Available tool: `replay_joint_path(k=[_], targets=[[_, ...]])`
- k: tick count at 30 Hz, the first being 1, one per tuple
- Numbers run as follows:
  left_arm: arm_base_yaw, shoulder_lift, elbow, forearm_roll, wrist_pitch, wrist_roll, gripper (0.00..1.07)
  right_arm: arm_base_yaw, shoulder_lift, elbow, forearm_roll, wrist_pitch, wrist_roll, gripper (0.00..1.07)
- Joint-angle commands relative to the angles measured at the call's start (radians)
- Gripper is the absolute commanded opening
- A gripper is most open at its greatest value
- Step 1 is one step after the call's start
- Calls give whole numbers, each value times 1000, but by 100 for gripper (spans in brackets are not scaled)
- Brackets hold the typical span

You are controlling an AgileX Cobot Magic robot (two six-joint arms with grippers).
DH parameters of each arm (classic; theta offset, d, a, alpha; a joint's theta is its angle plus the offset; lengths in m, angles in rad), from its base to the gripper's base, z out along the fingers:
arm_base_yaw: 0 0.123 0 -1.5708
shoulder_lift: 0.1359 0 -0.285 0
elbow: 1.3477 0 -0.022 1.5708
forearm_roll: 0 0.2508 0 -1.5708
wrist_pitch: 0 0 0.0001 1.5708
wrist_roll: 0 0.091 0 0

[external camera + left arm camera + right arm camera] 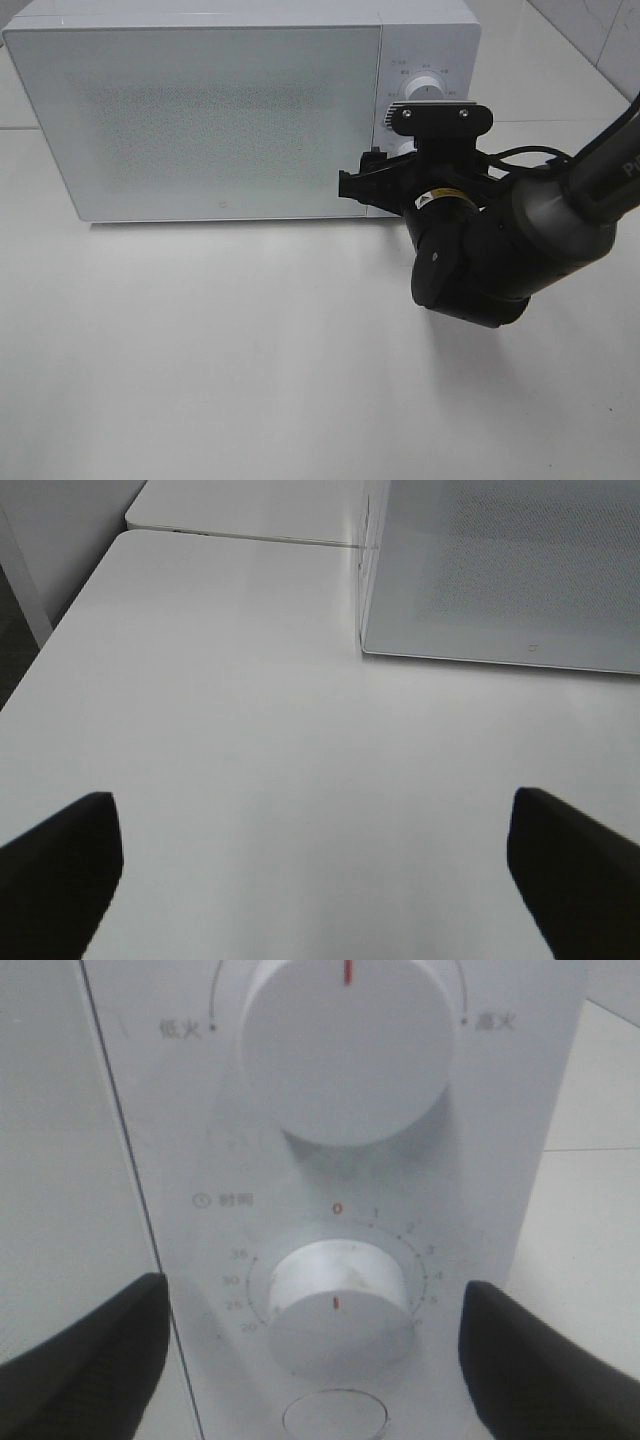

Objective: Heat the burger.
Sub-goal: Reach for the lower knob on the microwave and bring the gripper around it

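The burger is out of view. A white microwave (200,120) stands at the back of the table with its door shut. My right gripper (362,186) hovers right in front of the control panel, open. In the right wrist view the right gripper (315,1360) has its two dark fingers on either side of the lower timer knob (340,1305), apart from it. Above that sits the larger power knob (345,1045). My left gripper (318,880) is open over bare table, nothing between its fingers, with the microwave's door (500,570) ahead of it.
A round button (335,1418) lies below the timer knob. The white table (250,350) stretches in front of the microwave. In the left wrist view the table's edge (60,630) and a second table top (240,510) beyond a seam show.
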Motion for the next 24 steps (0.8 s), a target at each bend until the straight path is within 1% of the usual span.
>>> replay_joint_path(k=[1, 8, 13, 17, 24], targets=[[1, -21, 4, -5, -7, -2, 100, -4, 13, -20, -31, 3, 6, 74], [1, -21, 4, -5, -7, -2, 100, -4, 13, -44, -46, -1, 6, 74], [1, -21, 4, -5, -7, -2, 100, -19, 14, -50, -65, 6, 6, 73], [1, -21, 4, -5, -7, -2, 100, -48, 19, -50, -67, 18, 6, 73], [1, -21, 4, -5, -7, -2, 100, -51, 20, -50, -69, 21, 6, 73]])
